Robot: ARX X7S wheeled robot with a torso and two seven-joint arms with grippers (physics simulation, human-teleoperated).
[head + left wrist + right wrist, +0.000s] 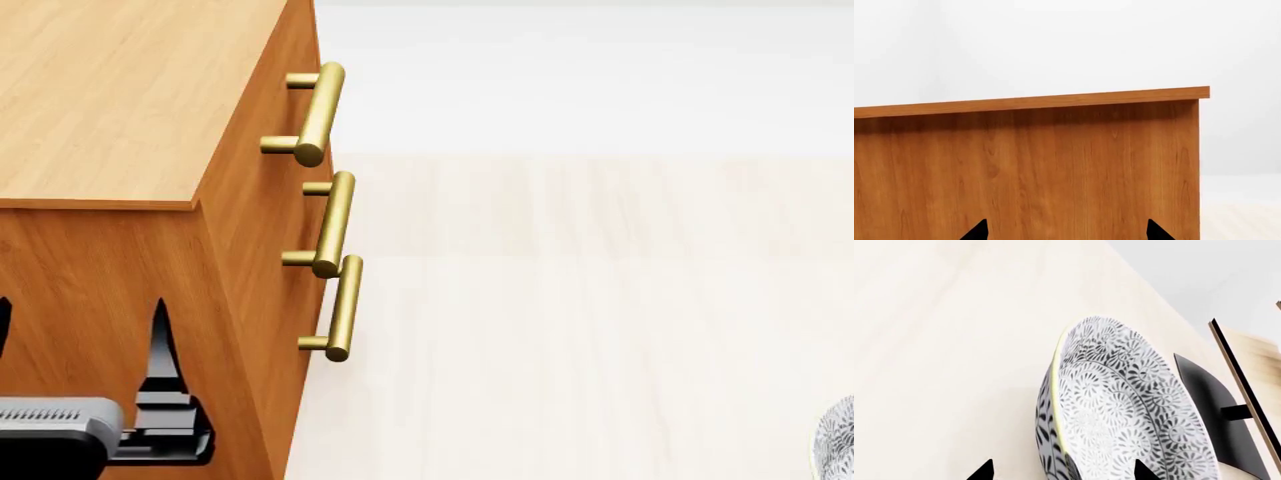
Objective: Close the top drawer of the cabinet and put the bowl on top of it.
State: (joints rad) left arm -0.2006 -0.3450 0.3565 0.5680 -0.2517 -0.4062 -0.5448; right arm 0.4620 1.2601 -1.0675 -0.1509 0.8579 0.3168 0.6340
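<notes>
patterned bowl point(1121, 405) between right tool point(1062, 471) tips

Pale wood floor point(601, 300) — white walls point(1054, 40)

The boxy orange-brown wood-grain cabinet point(120, 110) stands at the head view's left, its three brass bar handles point(318, 112) stacked down its right face. The left end effector point(80, 330) sits before its near side. The patterned white ceramic bowl point(838, 440) lies well apart, far right on the pale floor point(574, 300).
</notes>
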